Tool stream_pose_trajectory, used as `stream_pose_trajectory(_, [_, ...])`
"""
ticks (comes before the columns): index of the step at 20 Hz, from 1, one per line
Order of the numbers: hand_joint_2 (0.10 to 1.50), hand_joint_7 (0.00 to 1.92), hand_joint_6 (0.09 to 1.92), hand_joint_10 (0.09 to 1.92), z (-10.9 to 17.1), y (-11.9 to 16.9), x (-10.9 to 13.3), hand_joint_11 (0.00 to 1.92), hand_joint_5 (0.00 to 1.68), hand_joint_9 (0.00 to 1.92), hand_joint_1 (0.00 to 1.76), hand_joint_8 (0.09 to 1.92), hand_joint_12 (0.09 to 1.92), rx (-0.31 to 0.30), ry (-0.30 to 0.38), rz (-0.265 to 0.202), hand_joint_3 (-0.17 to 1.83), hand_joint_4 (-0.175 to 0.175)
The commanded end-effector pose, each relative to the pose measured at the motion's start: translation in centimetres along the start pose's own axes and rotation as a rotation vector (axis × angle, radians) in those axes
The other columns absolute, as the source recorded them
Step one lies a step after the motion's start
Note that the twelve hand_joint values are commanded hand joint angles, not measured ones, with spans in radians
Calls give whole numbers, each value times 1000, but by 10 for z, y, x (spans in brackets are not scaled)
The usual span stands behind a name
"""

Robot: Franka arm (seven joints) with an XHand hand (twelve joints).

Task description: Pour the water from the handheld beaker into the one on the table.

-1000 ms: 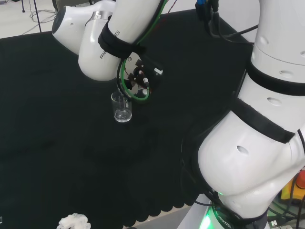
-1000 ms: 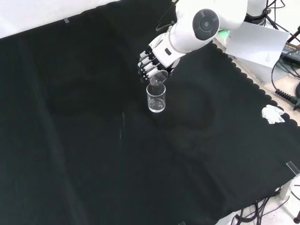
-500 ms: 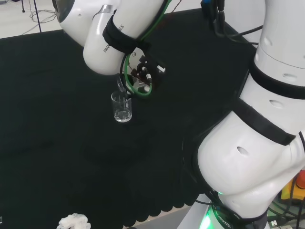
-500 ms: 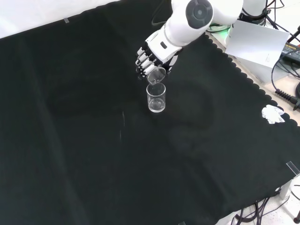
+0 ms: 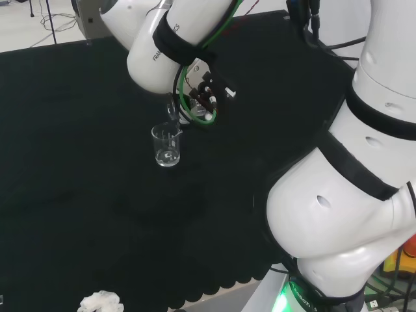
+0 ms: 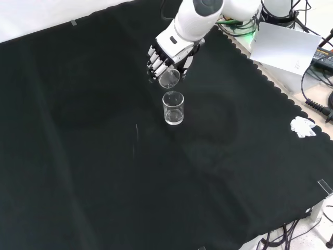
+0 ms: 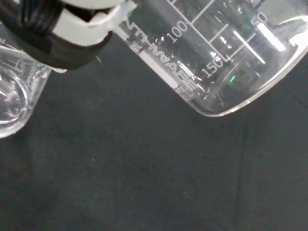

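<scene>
- The hand (image 6: 167,54) has its fingers curled round a clear graduated beaker (image 6: 169,79), holding it tipped, mouth to the side, just above and behind the standing beaker (image 6: 173,108) in the front view — apparently drawing it back after pouring into the vessel below.
- No stream is visible between them.
- The held beaker's printed scale is visible in the wrist view; the glass looks nearly empty.
- The standing beaker sits upright on the black cloth (image 6: 93,172), with a little water at its bottom.
</scene>
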State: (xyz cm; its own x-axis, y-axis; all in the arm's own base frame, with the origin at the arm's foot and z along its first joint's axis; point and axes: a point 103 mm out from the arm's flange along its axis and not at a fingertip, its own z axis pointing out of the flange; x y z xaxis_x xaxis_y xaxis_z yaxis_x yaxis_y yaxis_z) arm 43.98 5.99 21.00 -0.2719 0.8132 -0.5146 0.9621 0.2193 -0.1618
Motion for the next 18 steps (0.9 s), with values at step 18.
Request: stream_pose_trajectory(18, [1058, 1414, 527, 492, 26, 18, -34, 1453, 1298, 1505, 1141, 751, 638, -279, 605, 114, -175, 96])
